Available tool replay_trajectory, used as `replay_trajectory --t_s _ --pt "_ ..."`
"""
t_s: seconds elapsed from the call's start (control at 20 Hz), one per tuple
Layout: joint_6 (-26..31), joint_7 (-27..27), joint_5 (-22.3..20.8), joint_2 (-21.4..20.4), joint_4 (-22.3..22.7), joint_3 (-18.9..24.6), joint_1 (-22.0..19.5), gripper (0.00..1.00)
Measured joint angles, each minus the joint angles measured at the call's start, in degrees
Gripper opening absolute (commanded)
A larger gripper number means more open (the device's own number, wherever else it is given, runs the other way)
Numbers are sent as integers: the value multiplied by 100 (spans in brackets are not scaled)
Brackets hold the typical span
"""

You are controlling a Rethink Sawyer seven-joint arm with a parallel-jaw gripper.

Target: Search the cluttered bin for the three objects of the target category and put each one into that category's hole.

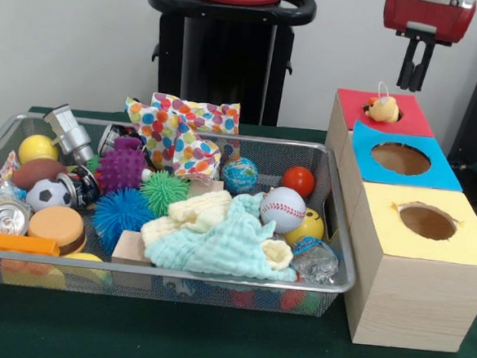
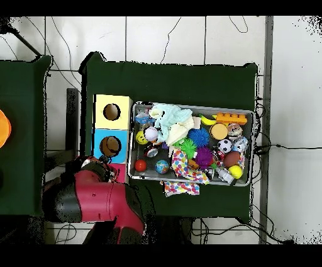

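My gripper (image 1: 415,77) hangs high at the right, above the red-topped box (image 1: 413,119), closed, with nothing between its fingers. A small yellow duck-like toy (image 1: 382,110) rests in the red box's hole, tilted, with a thin loop on top. The wire mesh bin (image 1: 329,284) holds the clutter: a baseball (image 1: 283,208), a globe ball (image 1: 239,175), a red ball (image 1: 298,181), a soccer ball (image 1: 47,194) and spiky balls (image 1: 121,167). In the overhead view the red arm (image 2: 107,201) covers most of the red box (image 2: 118,171).
Blue-topped (image 1: 448,173) and yellow-topped (image 1: 467,242) boxes with open holes stand in a row beside the bin. Mint and cream cloths (image 1: 226,244) lie over things at the bin's front. A polka-dot bag (image 1: 180,130) leans over its far rim. A can (image 1: 5,216) lies at left.
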Motion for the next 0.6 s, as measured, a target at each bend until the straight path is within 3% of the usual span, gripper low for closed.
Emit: replay_trajectory --t_s 0.6 --pt "-79 0 0 4 37 6 -136 0"
